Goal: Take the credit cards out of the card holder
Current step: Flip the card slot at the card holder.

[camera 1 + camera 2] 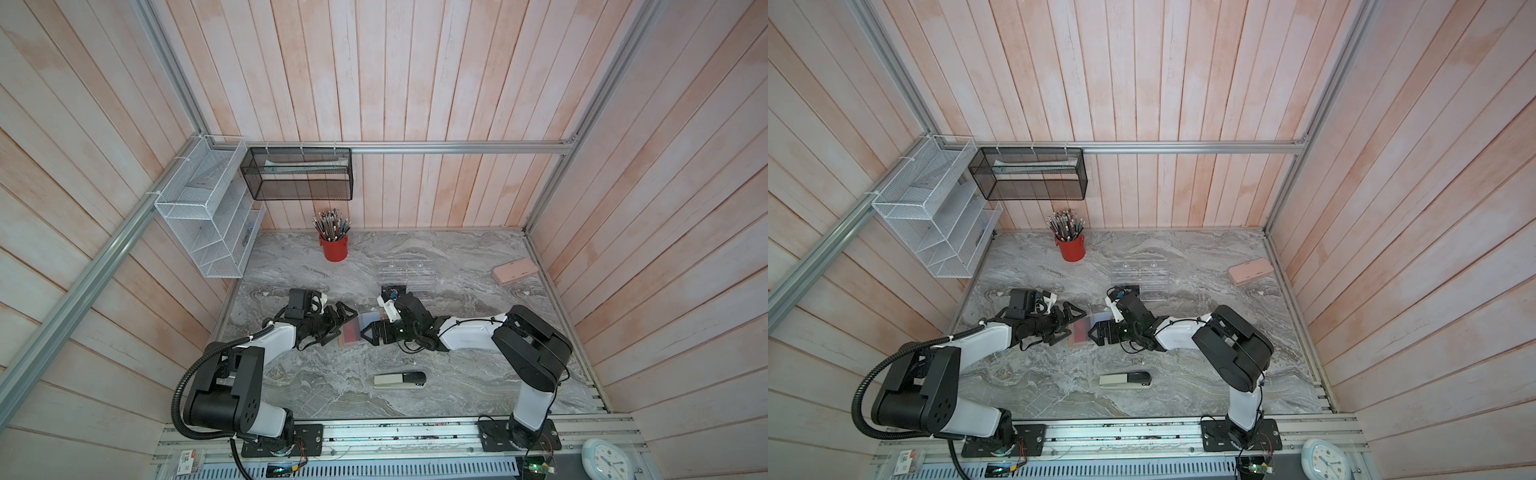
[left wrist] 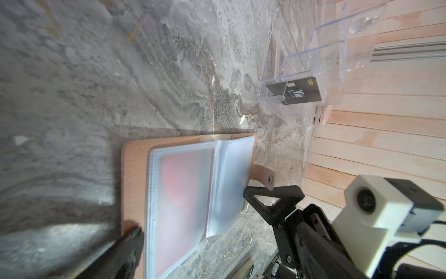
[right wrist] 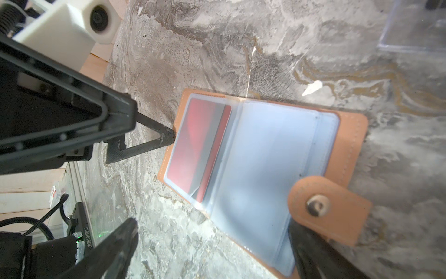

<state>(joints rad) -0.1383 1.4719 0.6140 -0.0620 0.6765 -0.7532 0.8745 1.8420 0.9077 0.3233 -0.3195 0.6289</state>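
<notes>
Tan leather-look material marks the card holder, which in both top views lies open on the grey marbled desk, directly between the two arms. We find the left end effector at one side of it and the right end effector at the opposite side. Both have their fingers spread and neither is gripping anything. A black card stands in the front slot of the clear acrylic rack, just behind the right wrist. Well apart from these we note a red cup of pencils, a stapler and a pink case.

Left wrist view: the holder's clear sleeves lie fanned open, and a red card sits inside the sleeve on the left arm's side. One of the left fingers rests against the leather border there. A right finger sits just beside the snap tab. The black card's "Vip" lettering reads plainly through the rack.

Right wrist view: the red card is seated in its sleeve and the adjoining sleeves look clear. One left fingertip touches the holder's edge next to the red card, with its partner held well away. The right fingers stand wide apart, one close under the snap tab. We cannot tell whether that finger touches the tab.
</notes>
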